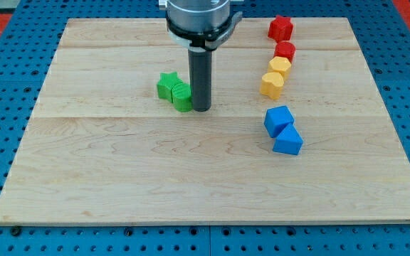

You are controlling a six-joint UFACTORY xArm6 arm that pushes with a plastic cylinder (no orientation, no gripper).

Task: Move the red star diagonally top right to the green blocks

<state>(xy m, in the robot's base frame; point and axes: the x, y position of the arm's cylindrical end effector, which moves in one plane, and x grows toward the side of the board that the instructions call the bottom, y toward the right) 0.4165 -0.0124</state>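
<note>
Tool: my tip (201, 109) grasps nothing, touching green blocks (174, 90), far from red star (280, 28). Approach pending; next, travel to the star's upper right.

two blocks (174, 90) touch near the board (119, 185) centre, my tip (201, 109) just right of them. six blocks (280, 71) line the right side, top edge downward.

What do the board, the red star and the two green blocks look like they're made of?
Board: pale wood, matt, with visible grain and plank seams. Red star: probably moulded plastic, uniform colour with a faint sheen. Green star and the green block beside it: likely the same plastic, smooth and saturated. My tip sits right beside the green block.
</note>
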